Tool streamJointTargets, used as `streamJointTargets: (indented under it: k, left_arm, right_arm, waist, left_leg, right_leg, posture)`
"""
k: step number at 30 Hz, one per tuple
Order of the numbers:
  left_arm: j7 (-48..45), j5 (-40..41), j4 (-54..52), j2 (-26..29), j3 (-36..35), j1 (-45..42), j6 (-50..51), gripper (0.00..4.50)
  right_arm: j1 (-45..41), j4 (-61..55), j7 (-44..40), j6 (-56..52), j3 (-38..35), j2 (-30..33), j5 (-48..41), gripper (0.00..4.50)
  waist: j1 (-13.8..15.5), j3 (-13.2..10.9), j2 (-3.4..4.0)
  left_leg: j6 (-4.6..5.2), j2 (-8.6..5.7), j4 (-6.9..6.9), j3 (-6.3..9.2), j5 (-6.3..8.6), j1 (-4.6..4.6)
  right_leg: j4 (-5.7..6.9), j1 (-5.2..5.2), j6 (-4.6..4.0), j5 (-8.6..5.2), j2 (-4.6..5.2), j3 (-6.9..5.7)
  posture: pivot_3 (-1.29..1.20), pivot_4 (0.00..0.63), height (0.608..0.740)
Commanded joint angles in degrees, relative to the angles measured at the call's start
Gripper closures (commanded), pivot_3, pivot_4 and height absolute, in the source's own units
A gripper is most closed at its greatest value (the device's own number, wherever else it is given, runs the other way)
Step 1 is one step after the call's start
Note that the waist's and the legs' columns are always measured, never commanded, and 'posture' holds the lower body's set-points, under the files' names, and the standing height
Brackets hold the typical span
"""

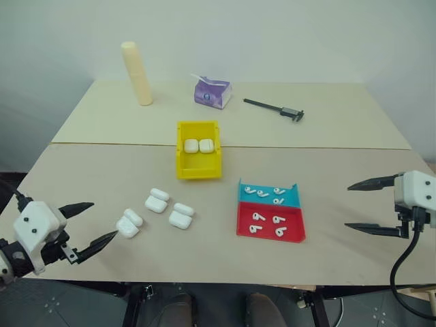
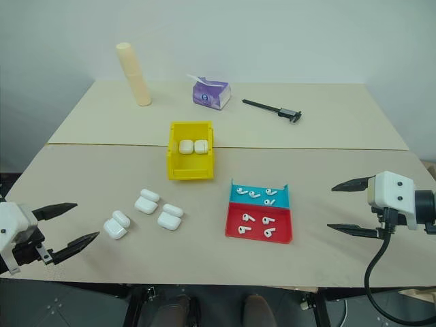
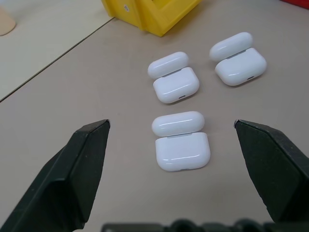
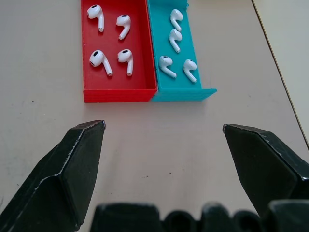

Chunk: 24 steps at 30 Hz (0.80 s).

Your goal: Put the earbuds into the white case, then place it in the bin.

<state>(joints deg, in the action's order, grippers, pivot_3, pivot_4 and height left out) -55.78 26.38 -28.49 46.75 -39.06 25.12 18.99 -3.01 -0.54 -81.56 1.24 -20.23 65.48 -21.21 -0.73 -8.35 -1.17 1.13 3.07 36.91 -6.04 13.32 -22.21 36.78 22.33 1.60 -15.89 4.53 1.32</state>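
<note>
Hovering wide open, left gripper (image 1: 90, 225) faces three lidded-open white cases (image 1: 157, 199).

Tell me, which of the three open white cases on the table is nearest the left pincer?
The open case at the left end of the group, almost beside the left pincer; the other two lie farther right.

Bright, even light is falling from overhead, giving the beige matte tabletop (image 1: 102, 177) only soft, short shadows. Small highlights are glinting on the glossy white rounded cases (image 3: 182, 151) near the small bright yellow plastic bin (image 1: 199, 167). In both wrist views the black fingers (image 4: 72, 169) are looking slightly soft, perhaps out of focus.
</note>
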Motion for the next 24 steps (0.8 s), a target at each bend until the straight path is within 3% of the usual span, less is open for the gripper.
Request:
streamJointTargets:
  k: [1, 10, 13, 20, 22, 24]
  left_arm:
    - [-0.4, 0.0, 0.0, 0.3, -0.5, -0.4, -1.2, 0.02]
    - [3.0, 0.5, -5.3, -1.8, -1.8, 2.4, 2.2, 0.02]
    - [9.3, -7.2, -10.6, -1.2, -0.9, 5.2, 6.2, 0.02]
    - [15.0, -3.9, -23.4, -2.2, -5.3, 7.4, 25.8, 0.02]
    - [15.8, -4.8, -27.5, -0.1, -5.9, 8.7, 33.1, 0.02]
    - [16.6, -5.5, -30.4, 6.1, -5.8, 8.1, 45.3, 0.02]
  right_arm:
    - [0.0, -1.0, 0.0, 1.2, -1.3, 0.6, -0.1, 0.00]
    - [-0.6, -0.6, 0.0, 1.1, -0.9, 0.8, 0.0, 0.00]
    - [-0.9, 0.0, -0.1, 1.4, -0.4, 0.8, 0.2, 0.00]
    - [0.5, -0.5, -0.6, 0.6, -1.4, 1.2, -0.3, 0.00]
    - [2.2, -0.8, -0.1, 0.5, -2.1, 1.0, 0.2, 0.00]
    - [3.7, -1.3, 0.5, 0.5, -2.2, 0.6, 0.6, 0.00]
  waist:
    - [0.0, 0.0, 0.00]
    - [0.0, 0.0, -0.02]
    - [-0.1, 0.0, -0.04]
    - [0.0, 0.0, -0.05]
    - [0.1, 0.0, -0.06]
    - [0.2, 0.0, -0.09]
  left_leg:
    - [0.00, 0.00, 0.00, 0.00, 0.00, 0.00]
    - [0.00, 0.00, 0.00, 0.00, 0.00, 0.00]
    - [0.00, 0.00, 0.00, 0.01, 0.00, 0.01]
    - [0.00, 0.00, 0.01, 0.03, 0.00, 0.01]
    - [0.00, -0.01, 0.01, 0.08, 0.00, 0.00]
    - [0.00, -0.02, 0.02, 0.12, 0.00, 0.01]
  right_leg:
    - [0.00, 0.00, 0.00, 0.00, 0.00, 0.00]
    - [0.00, -0.01, 0.00, 0.00, 0.00, 0.01]
    - [0.00, -0.02, 0.00, 0.00, 0.00, 0.01]
    - [0.00, -0.03, 0.01, 0.00, -0.01, 0.02]
    - [0.01, -0.03, 0.01, 0.00, -0.02, 0.01]
    - [0.03, -0.04, 0.01, -0.01, -0.02, -0.01]
  posture:
    - [0.00, 0.150, 0.740]
    - [0.00, 0.150, 0.740]
    - [0.00, 0.150, 0.740]
    - [0.00, 0.150, 0.740]
    - [0.00, 0.150, 0.740]
    - [0.00, 0.150, 0.740]
